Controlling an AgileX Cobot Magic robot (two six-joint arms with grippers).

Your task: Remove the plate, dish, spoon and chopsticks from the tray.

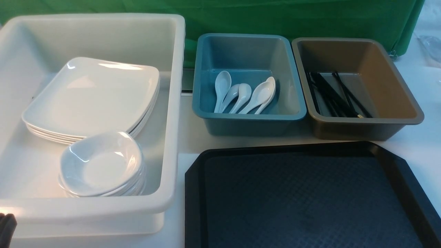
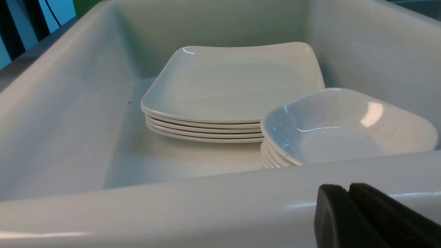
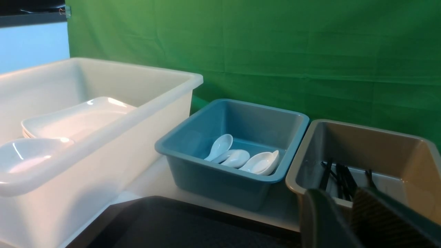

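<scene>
The black tray (image 1: pixel 310 196) sits nearest the robot on the white tabletop (image 1: pixel 187 137), its diamond-textured floor bare. Beyond the tray's far edge stand two tubs side by side: a blue tub (image 1: pixel 248 82) and, to its right, a brown tub (image 1: pixel 356 88), their rims nearly touching. Five white spoons (image 1: pixel 245 93) lie in the blue tub, handles toward the tray. The black chopsticks (image 1: pixel 336 94) lie in a loose bundle in the brown tub, a pale gold tip showing at the near end.

Left of the tray stands a big white bin (image 1: pixel 172 113), taller than both tubs. Inside it a stack of square white plates (image 1: pixel 93 96) rests toward the far wall, and a stack of small deep white bowls (image 1: pixel 101 165) sits just in front, on the tray's side of the plates and touching or nearly touching them.

The left end effector (image 2: pixel 349 215) hangs just outside the bin's near rim, its dark padded fingers pressed together with nothing between them. The right end effector (image 3: pixel 353 220) hovers out of the front view; its fingers are narrowly apart and empty.

A green cloth (image 1: pixel 275 17) hangs behind the tubs.
</scene>
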